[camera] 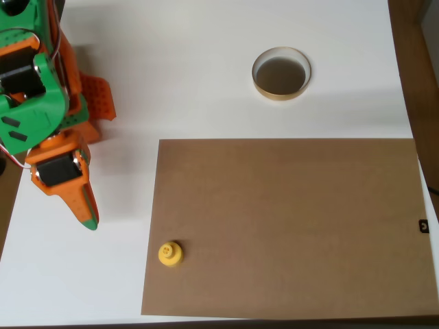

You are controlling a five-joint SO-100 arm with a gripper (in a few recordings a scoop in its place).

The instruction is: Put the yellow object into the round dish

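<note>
The yellow object [170, 253] is a small round piece with a knob on top. It stands near the lower left corner of a brown board [288, 219]. The round dish [281, 73], with a pale tan rim and a dark inside, sits on the white table beyond the board's far edge. My orange and green gripper [88, 218] hangs at the left, pointing down the picture. Its fingers lie together in one tapered point with nothing between them. It is to the left of and a little above the yellow object, apart from it, and far from the dish.
The arm's green and orange body [41, 82] fills the upper left corner. The white table [171, 55] ends at the right, where a brown surface [415, 62] shows. A small black tab [423, 225] sits at the board's right edge.
</note>
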